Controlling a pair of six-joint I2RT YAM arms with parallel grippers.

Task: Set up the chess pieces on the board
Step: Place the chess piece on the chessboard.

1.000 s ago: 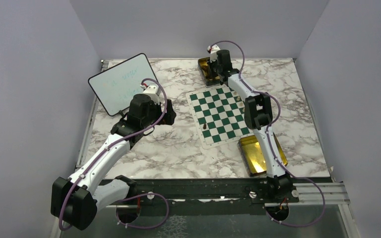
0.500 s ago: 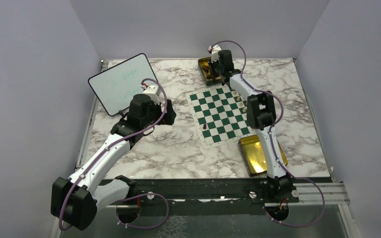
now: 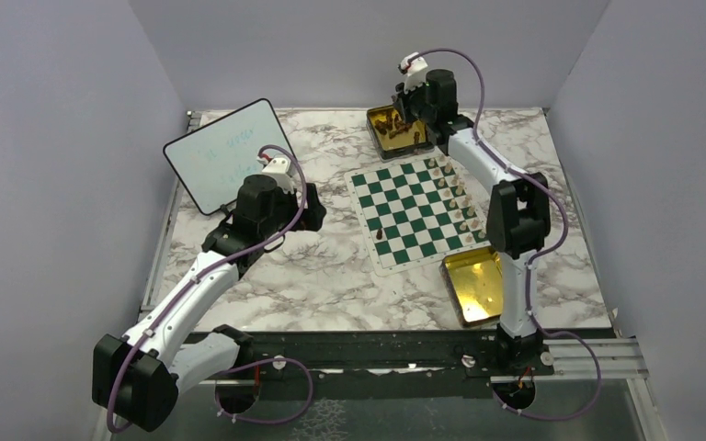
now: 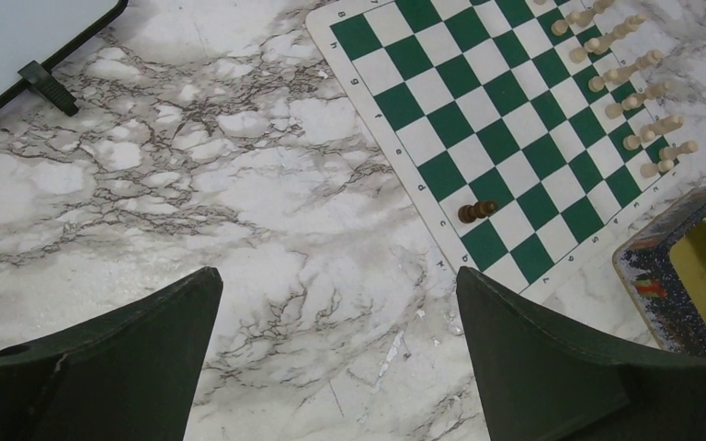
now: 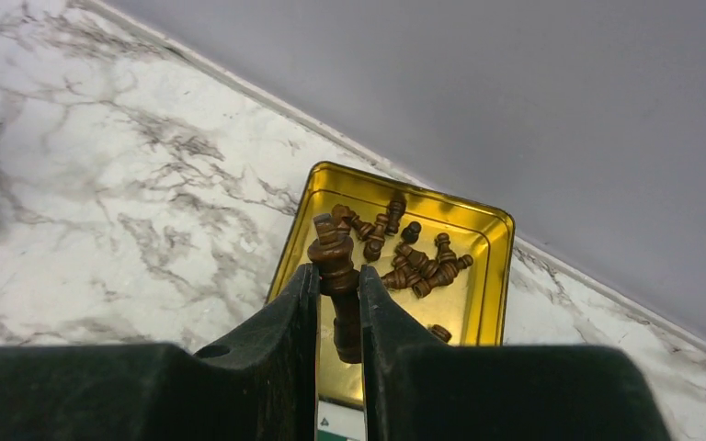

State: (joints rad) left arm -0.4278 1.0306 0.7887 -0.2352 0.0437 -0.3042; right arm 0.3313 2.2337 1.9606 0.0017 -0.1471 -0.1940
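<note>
The green and white board (image 3: 409,213) lies on the marble table, with a row of cream-white pieces (image 3: 460,204) along its right side and one dark brown piece (image 4: 476,211) near its lower left edge. My right gripper (image 5: 337,280) hangs above the far gold tin (image 5: 488,266) and is shut on a dark brown chess piece (image 5: 338,276), head pointing away from the camera. Several more dark brown pieces (image 5: 414,257) lie in that tin. My left gripper (image 4: 335,285) is open over bare marble left of the board, holding nothing.
A white whiteboard with black rim (image 3: 222,154) leans at the back left. A second gold tin (image 3: 478,285), mostly bare inside, sits off the board's near right corner. Grey walls enclose the table on three sides.
The right arm has lifted up from the far tin with a dark brown piece between its fingers. The left arm has barely moved.
</note>
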